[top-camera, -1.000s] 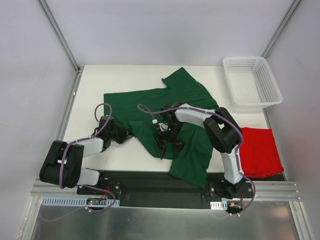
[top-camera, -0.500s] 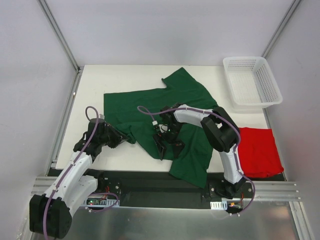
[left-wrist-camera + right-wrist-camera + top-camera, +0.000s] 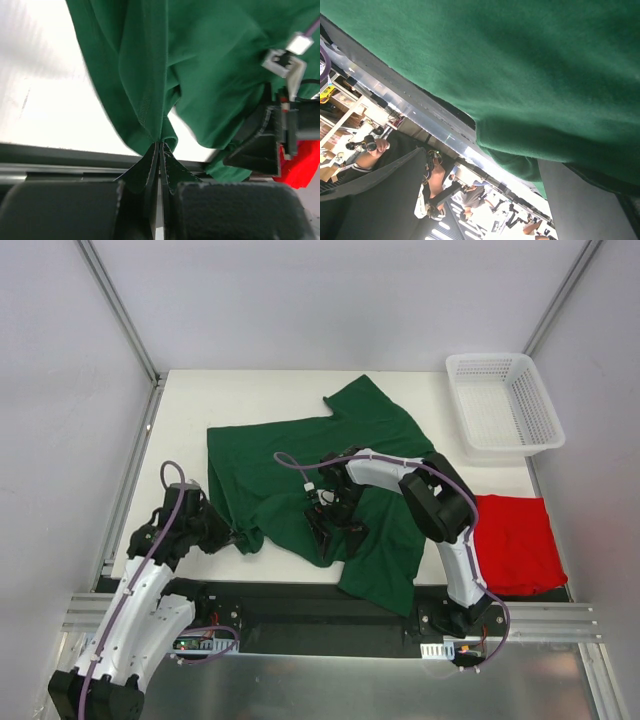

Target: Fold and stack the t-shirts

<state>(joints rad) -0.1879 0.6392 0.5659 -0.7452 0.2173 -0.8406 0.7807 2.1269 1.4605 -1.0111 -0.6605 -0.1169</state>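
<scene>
Green t-shirt [image 3: 300,455] worked by two arms.
Left tool [image 3: 159,150] clamped its near hem; right tool [image 3: 335,528] stood apart against the cloth.

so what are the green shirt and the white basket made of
green shirt: looks like soft matte knit cloth, probably cotton jersey; it drapes in loose folds and shows a stitched hem. white basket: seems rigid moulded plastic, smooth-looking, with open lattice walls.

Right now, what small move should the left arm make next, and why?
Probably draw the left gripper, shut on a bunched edge of the green t-shirt, slightly left: the cloth there lies in folds, and the right gripper sits at its middle.
</scene>
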